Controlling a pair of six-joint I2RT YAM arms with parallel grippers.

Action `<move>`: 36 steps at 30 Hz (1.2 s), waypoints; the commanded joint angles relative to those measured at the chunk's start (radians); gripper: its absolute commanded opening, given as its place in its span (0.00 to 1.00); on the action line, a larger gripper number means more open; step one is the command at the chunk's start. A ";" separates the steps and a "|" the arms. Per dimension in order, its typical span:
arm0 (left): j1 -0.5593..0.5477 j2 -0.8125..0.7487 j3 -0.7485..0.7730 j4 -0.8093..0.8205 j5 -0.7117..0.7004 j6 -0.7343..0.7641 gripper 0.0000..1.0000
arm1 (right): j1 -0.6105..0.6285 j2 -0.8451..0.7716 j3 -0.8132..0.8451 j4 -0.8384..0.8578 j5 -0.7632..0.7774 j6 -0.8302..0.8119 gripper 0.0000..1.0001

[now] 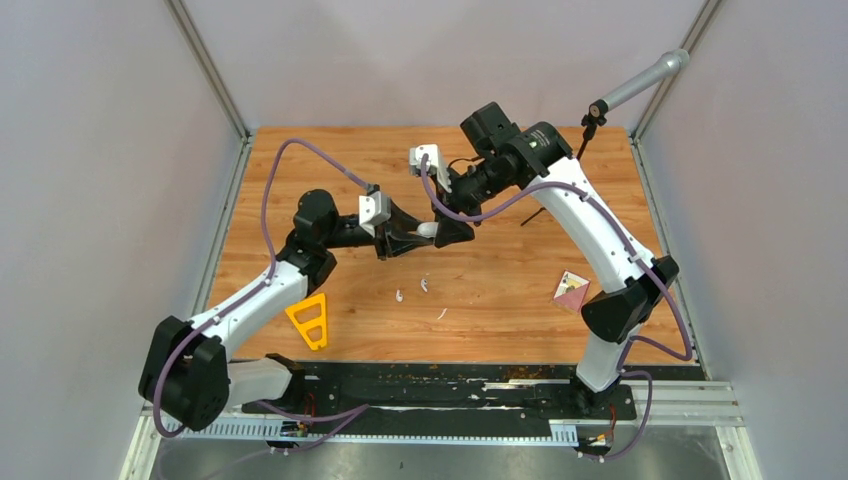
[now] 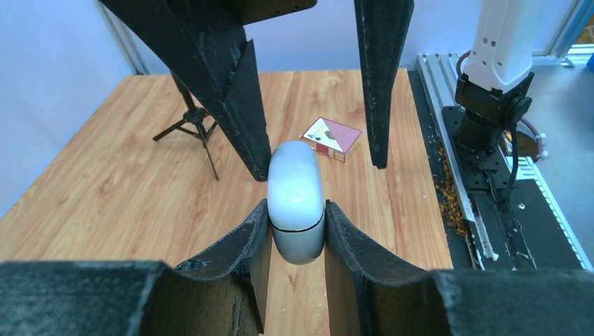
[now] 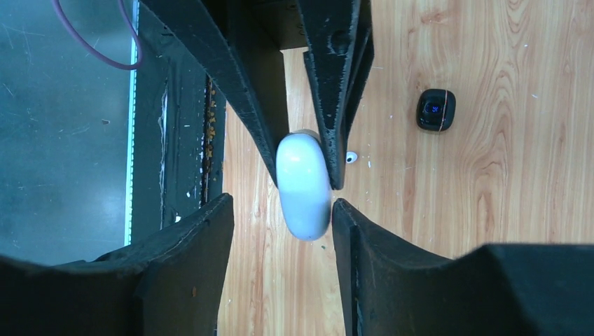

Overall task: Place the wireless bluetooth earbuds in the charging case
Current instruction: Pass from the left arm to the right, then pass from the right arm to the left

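Evidently, little of the task is done. At the left, the left gripper (image 2: 298, 220) is clenched on the white charging case (image 2: 297, 183), which is held in the air above the middle of the table (image 1: 520, 330), clear of the wood. The lid is seen to be closed, and a thin seam is visible round the shell between the left fingertips (image 2: 256, 231). Below the case and a little nearer, two white earbuds (image 1: 400, 295) are seen loose on the wood, just beside each other and in no case. Black earbuds cannot be made out in any view. To the right, the right gripper (image 3: 280, 203) is set about the free end of the case with its jaws parted. One finger is laid against the shell and the other is held apart, so nothing is grasped by it. On the far part of the table a black case (image 3: 436, 110) is seen, apparently shut. Nearly everything is judged to be left: the lid is to be opened, and each earbud is to be picked up and seated.

The long axis of the white case is held roughly level, running left to right from one gripper to the other, with the right end angled slightly far. The case is presented edge on, its narrow rim turned upward and its rounded free end pointed at the right gripper.
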 commanded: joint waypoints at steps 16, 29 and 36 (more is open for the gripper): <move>-0.001 0.060 -0.024 0.224 -0.032 -0.117 0.30 | 0.017 0.009 0.078 -0.040 0.069 0.004 0.09; -0.001 0.075 -0.070 0.253 -0.058 -0.141 0.48 | 0.020 0.000 0.074 -0.038 0.086 0.022 0.08; -0.003 0.066 -0.070 0.282 -0.029 -0.124 0.47 | 0.019 0.011 0.072 -0.036 0.079 0.042 0.07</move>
